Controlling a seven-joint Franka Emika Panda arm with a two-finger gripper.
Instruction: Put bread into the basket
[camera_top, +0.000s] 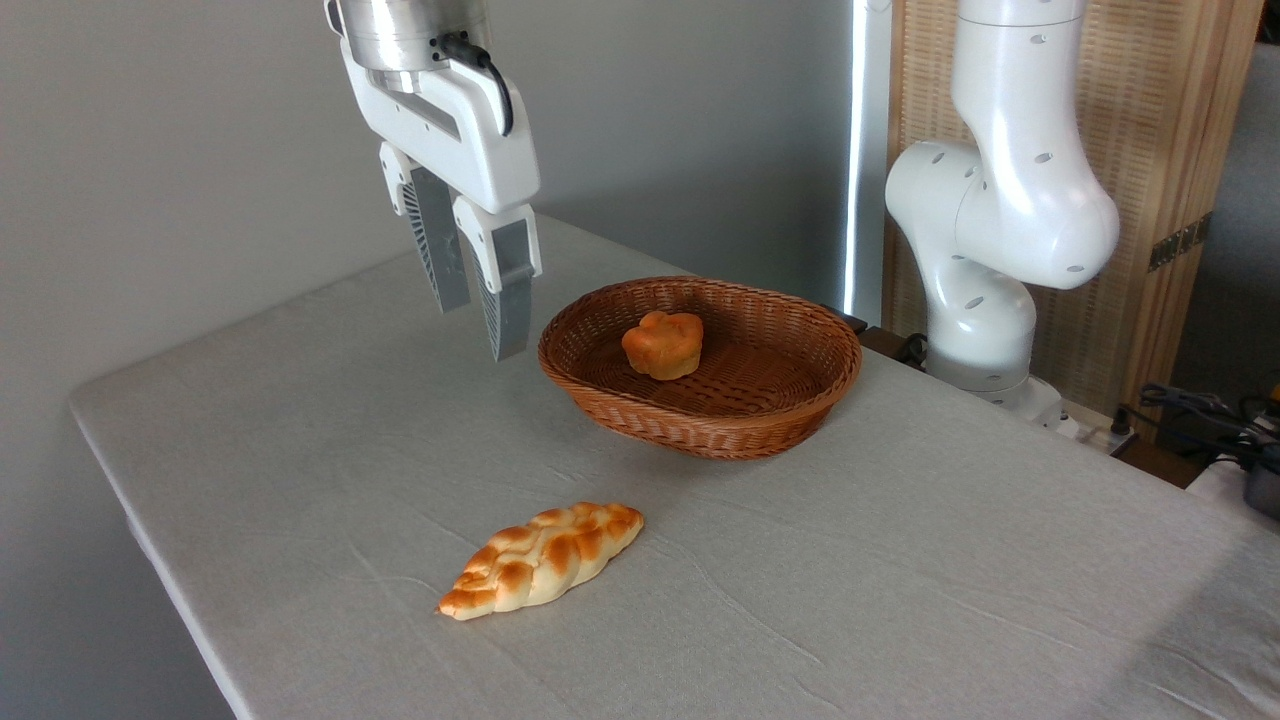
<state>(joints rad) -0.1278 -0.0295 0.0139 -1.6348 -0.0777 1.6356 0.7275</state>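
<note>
The bread (662, 344) sits inside the basket (800, 395), a small round bun, orange-golden, its top lobed like a flower, resting on the woven floor toward the basket's left half. The basket is oval, shallow, reddish-brown wicker with a braided rim, standing on the grey-clothed desk (900, 560). Left of the basket and above desk level hangs the hand (482, 326), empty, its two ribbed fingers (510, 300) pointing down with a wide gap between them, clear of the rim. In front of the basket, well apart from it, lies a long braided loaf (542, 558), golden and cream, flat on the cloth. Right of the basket rises the arm's white base (985, 260); its upper links run out of the top edge, and the bun's underside is hidden by the near wall.
</note>
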